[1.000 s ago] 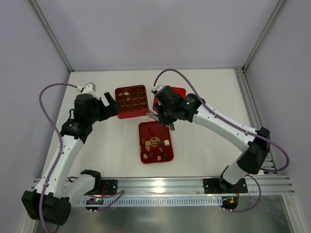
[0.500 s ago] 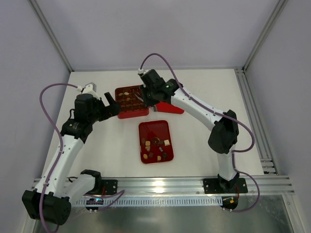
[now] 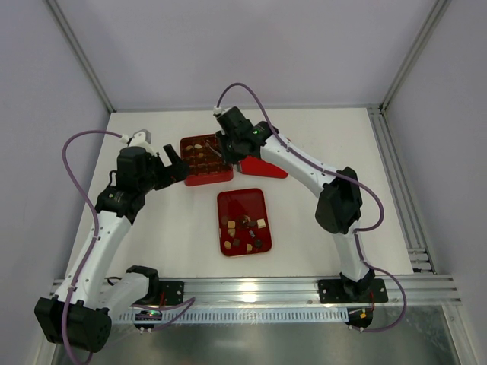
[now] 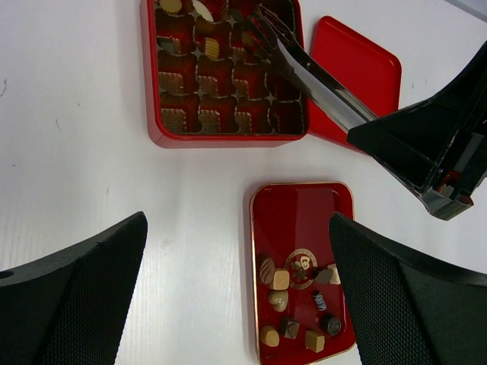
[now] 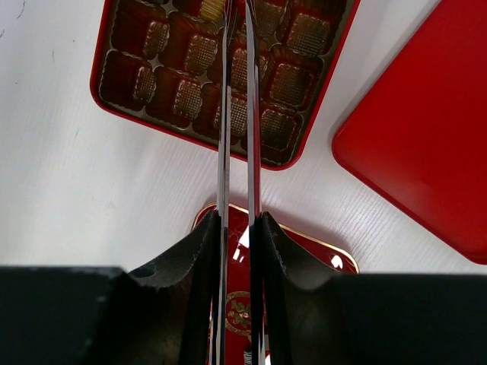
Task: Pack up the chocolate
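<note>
Looks early yet: some chocolates (image 4: 211, 48) already in the box (image 4: 228, 139), most loose in the tray (image 4: 300, 213) (many cells (image 4: 255, 80) bare), right gripper (image 5: 236, 236) clenched on tongs (image 4: 319, 84) over the box, left gripper (image 3: 175, 166) gaping.

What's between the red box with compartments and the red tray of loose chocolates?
Nothing: only bare white table separates the compartmented box from the tray, clearest in the left wrist view.
</note>
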You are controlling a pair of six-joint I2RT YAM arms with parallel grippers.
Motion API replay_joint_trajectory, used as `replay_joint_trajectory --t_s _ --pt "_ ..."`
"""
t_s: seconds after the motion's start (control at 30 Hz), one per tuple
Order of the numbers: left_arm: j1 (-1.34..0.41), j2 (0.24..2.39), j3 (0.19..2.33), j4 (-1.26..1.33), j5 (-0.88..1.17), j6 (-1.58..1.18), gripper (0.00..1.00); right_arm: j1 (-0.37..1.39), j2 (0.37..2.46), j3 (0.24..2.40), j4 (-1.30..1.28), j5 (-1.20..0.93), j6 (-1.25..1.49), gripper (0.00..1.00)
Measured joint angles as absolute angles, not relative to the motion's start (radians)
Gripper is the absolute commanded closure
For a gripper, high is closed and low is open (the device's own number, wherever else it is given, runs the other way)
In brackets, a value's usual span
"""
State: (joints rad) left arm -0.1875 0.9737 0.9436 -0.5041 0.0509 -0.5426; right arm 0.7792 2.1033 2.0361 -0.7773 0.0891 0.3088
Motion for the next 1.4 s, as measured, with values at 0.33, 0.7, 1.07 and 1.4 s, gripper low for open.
replay_joint_trajectory --t_s 0.33,0.7,1.07,1.4 --pt "-0.187 0.974 0.944 -0.504 0.054 -0.543 0.0 0.775 2.103 2.036 -0.77 0.083 0.314 0.78" --pt "-0.187 0.974 0.944 -0.504 0.054 -0.543 0.0 0.776 2.103 2.036 -0.77 0.083 0.316 0.78" --pt "-0.187 0.974 0.944 -0.504 0.054 -0.543 0.0 0.775 2.103 2.036 -0.764 0.083 0.317 0.77" --pt "-0.187 0.974 0.944 -0.504 0.054 -0.543 0.0 0.775 2.103 2.03 -0.762 0.083 0.318 0.73"
